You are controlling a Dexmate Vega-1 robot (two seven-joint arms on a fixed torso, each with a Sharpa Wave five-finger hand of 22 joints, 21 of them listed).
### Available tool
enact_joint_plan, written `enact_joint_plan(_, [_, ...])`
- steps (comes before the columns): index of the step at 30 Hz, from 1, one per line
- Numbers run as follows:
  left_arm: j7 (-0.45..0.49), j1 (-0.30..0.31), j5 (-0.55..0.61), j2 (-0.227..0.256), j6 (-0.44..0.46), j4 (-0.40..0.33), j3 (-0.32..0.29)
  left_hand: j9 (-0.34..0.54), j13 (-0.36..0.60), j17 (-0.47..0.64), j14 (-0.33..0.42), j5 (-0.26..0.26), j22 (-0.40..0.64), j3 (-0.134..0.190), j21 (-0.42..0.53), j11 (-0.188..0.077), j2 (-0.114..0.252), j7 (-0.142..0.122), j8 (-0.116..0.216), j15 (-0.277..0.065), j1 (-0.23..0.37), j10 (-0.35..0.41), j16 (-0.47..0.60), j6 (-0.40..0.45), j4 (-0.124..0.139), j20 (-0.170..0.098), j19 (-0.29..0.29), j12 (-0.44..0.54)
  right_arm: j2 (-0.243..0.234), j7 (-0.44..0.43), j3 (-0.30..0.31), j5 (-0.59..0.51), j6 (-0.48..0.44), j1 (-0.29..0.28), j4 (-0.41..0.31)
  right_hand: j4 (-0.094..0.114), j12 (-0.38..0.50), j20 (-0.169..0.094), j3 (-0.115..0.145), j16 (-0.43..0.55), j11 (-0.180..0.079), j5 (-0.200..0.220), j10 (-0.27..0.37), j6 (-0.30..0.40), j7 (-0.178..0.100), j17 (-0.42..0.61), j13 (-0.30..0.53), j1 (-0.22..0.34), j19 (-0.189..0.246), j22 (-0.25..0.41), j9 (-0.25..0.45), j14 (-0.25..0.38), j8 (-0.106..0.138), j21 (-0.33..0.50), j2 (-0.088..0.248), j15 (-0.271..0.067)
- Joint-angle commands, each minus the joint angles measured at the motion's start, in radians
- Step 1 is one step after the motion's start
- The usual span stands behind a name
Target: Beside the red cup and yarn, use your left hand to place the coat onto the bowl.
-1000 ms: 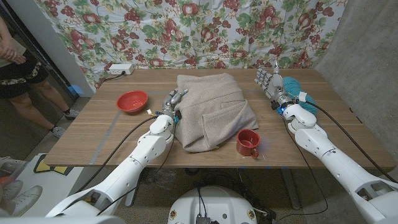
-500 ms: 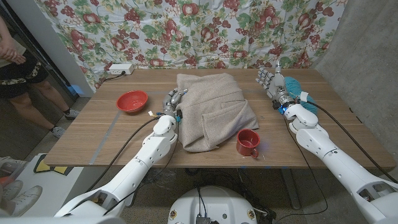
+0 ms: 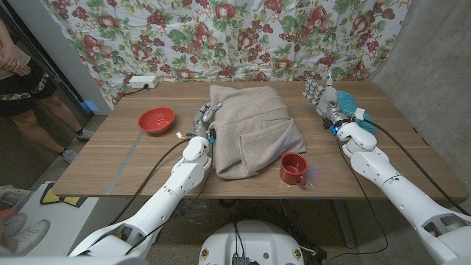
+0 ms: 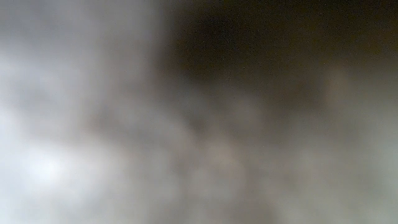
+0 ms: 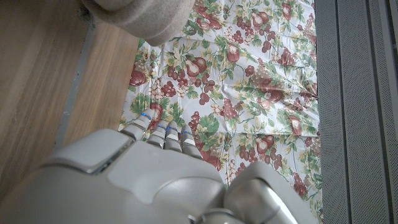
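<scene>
Left robot hand touches the folded beige wool coat, grip indeterminate; recommend gathering several layers firmly before lifting toward the red bowl.

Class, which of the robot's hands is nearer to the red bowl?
Left. The left hand is at the coat's edge, a short gap from the red bowl; the right hand is beyond the coat, by the yarn.
</scene>
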Motion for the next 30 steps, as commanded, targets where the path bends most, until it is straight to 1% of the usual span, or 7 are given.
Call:
enact_joint_plan(1, [-0.025,-0.004,-0.004,-0.003,-0.019,0.011,0.0,-0.002,0.008,0.014,0.006,0.006,0.002,0.028,0.014,-0.023,0.019,-0.004,0.013,-0.113,0.03,0.04,0.001,0.019,0.019,-0.117,0.0,0.01,0.003,0.004,0.002,0.005,0.001,0.0,0.006,-0.002,-0.003,0.002,0.002,-0.001,0.006,-0.002,0.008,0.006,0.005,0.005,0.006,-0.004,0.009,0.004,0.005,0.004,0.0,-0.002,0.013,0.0])
enact_joint_plan(11, [-0.041,0.003,-0.013,0.003,-0.021,-0.002,-0.002,-0.009,0.018,0.034,0.009,0.008,0.002,0.031,0.032,-0.023,0.017,-0.005,0.016,-0.113,0.027,0.044,-0.002,0.018,0.022,-0.115,-0.005,0.008,0.004,0.001,0.002,0.005,0.002,-0.003,0.001,-0.001,-0.004,0.002,0.003,-0.001,0.004,-0.003,0.008,0.006,0.005,0.005,0.006,-0.004,0.009,0.004,0.005,0.004,-0.001,-0.003,0.014,0.0])
enact_joint_plan(19, [-0.06,-0.002,-0.004,0.01,-0.042,-0.007,0.0,-0.014,0.026,0.051,0.011,0.008,-0.001,0.032,0.043,-0.024,0.016,-0.003,0.02,-0.113,0.024,0.045,-0.003,0.017,0.023,-0.113,-0.01,0.006,0.006,0.0,0.006,0.008,0.011,-0.01,-0.007,-0.001,-0.004,0.002,0.004,-0.001,0.004,-0.003,0.009,0.007,0.005,0.005,0.006,-0.004,0.01,0.004,0.005,0.003,-0.001,-0.003,0.014,-0.001])
enact_joint_plan(26, [-0.075,0.001,-0.002,0.009,-0.058,-0.027,0.004,-0.017,0.032,0.064,0.009,0.008,-0.004,0.035,0.05,-0.024,0.016,-0.004,0.021,-0.112,0.021,0.044,-0.006,0.009,0.023,-0.111,-0.015,0.004,-0.003,-0.015,0.013,0.006,0.013,-0.028,-0.03,-0.001,-0.003,0.002,0.004,-0.002,0.004,-0.003,0.011,0.007,0.004,0.005,0.006,-0.004,0.008,0.004,0.005,0.003,-0.001,-0.005,0.014,-0.001])
enact_joint_plan(30, [-0.056,0.009,0.011,0.015,-0.055,-0.056,0.004,-0.02,0.036,0.074,0.011,0.008,-0.007,0.037,0.056,-0.023,0.016,0.001,0.026,-0.112,0.02,0.045,-0.007,0.011,0.023,-0.11,-0.019,0.002,-0.008,-0.018,0.015,0.009,0.009,-0.038,-0.041,-0.001,-0.003,0.001,0.004,-0.002,0.005,-0.004,0.011,0.008,0.004,0.005,0.006,-0.004,0.008,0.004,0.005,0.003,-0.001,-0.005,0.014,-0.002])
